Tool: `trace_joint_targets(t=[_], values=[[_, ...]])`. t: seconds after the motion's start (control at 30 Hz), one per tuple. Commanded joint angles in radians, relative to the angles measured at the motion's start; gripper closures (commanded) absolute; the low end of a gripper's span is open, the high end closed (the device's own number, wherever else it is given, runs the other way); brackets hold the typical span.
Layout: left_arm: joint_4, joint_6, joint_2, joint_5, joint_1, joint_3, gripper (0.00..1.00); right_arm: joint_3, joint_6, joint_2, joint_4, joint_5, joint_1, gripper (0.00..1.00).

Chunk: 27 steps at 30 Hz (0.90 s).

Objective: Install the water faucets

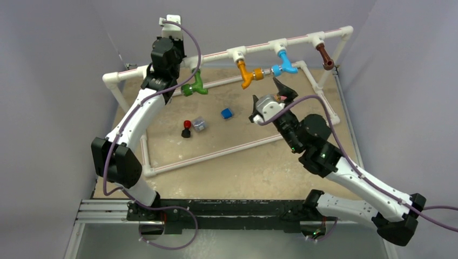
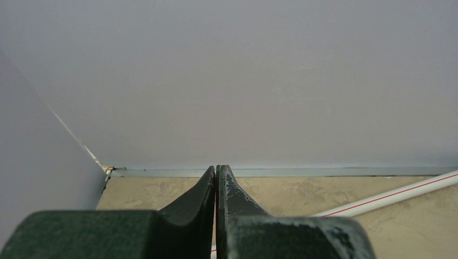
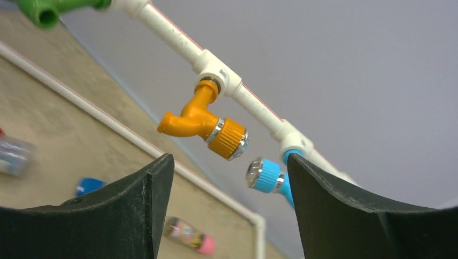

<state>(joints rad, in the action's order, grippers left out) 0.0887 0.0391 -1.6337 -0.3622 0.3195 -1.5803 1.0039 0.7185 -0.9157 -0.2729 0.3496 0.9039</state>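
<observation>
Top external view shows four faucets hanging from the white pipe rail (image 1: 259,49): green faucet (image 1: 194,87), orange faucet (image 1: 246,74), blue faucet (image 1: 285,66) and brown faucet (image 1: 324,56), from left to right; the orange and blue collars almost meet, so a grip on one may, I judge, knock or unscrew the other. Right gripper (image 3: 229,162) stands wide apart before them, holding nothing; left gripper (image 2: 217,178) has its fingers pressed together, seemingly empty, though the view is narrow.

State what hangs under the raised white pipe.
A green faucet, orange faucet, blue faucet and brown faucet hang from it. The left arm covers the pipe beside the green faucet; anything there is hidden.
</observation>
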Motion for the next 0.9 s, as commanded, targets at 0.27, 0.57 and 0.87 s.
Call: trace_joint_targets(t=[0.27, 0.57, 0.87], values=[[-0.162, 0.013, -0.07, 0.049, 0.016, 0.034, 1.0, -0.116, 0.717, -0.121, -0.288, 0.133, 0.061, 0.2], [-0.161, 0.02, -0.069, 0.045, 0.016, 0.036, 1.0, -0.098, 0.865, -0.266, -0.493, 0.149, 0.06, 0.19], [-0.157, 0.023, -0.066, 0.043, 0.016, 0.038, 1.0, -0.01, 0.882, -0.366, -0.491, 0.123, 0.013, 0.22]])
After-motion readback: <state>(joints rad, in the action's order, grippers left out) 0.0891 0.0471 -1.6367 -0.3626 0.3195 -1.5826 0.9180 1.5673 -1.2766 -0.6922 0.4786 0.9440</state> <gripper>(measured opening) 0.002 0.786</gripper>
